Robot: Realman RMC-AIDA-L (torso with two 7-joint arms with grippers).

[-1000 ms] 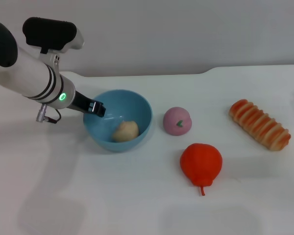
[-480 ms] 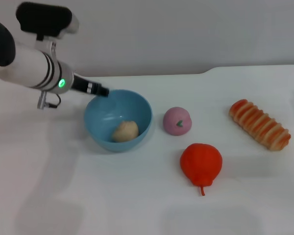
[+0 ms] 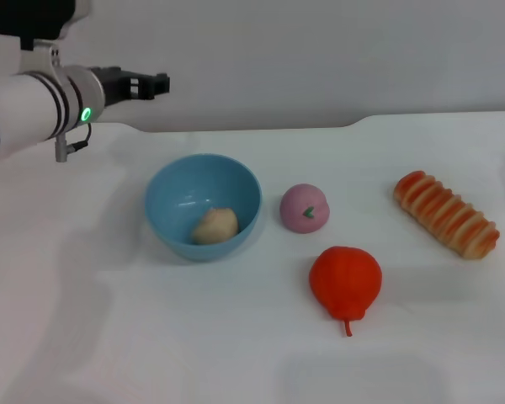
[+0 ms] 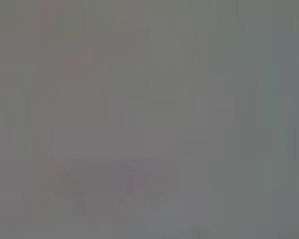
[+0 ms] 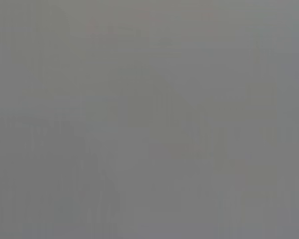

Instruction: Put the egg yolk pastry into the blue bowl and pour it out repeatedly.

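Note:
The egg yolk pastry [image 3: 215, 225], a pale tan lump, lies inside the blue bowl [image 3: 177, 181], which stands upright on the white table left of centre. My left gripper [image 3: 149, 85] hangs in the air above and behind the bowl's left side, well clear of it, fingers pointing right. It is open and holds nothing. Neither wrist view shows anything but flat grey. My right arm is out of view.
A pink ball with a green mark [image 3: 304, 208] sits just right of the bowl. In front of the ball is a red-orange fruit with a stem [image 3: 345, 281]. An orange-striped bread roll [image 3: 445, 214] lies at the far right. The white table [image 3: 109, 337] extends left and forward.
My left gripper has risen from the bowl's left rim and swung up and back, away from the bowl. Bowl and pastry stayed put.

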